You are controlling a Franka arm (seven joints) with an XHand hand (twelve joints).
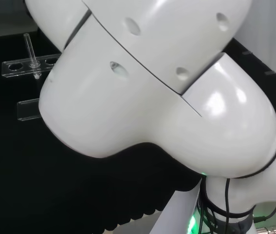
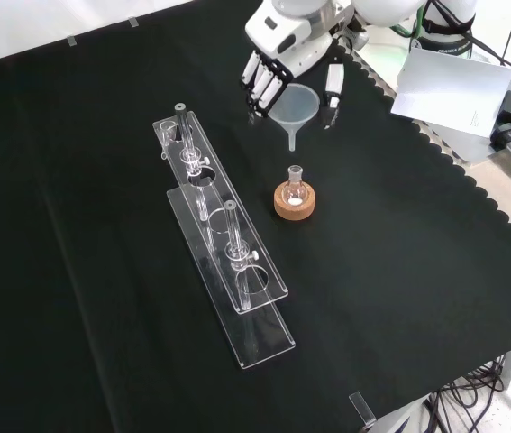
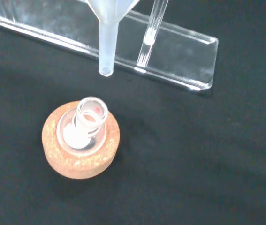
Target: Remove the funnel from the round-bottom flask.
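Observation:
In the front view the hand [image 2: 278, 56] reaches in from the top, its fingers and thumb closed round the rim of a clear funnel [image 2: 294, 108]. The funnel hangs in the air, its stem tip well above the cloth and apart from the flask. A small round-bottom flask [image 2: 295, 185] sits upright in a cork ring [image 2: 294, 203] nearer the camera. In the wrist view the funnel stem [image 3: 107, 47] ends clear of the flask's open neck [image 3: 92, 110], and the cork ring [image 3: 80, 161] surrounds the flask's bulb.
One clear two-tier test-tube rack stands left of the flask in the front view, with upright tubes [image 2: 231, 236] in it. The head view has the arm's white links [image 1: 167, 83] in front, with a rack and tube [image 1: 30, 51] at far left.

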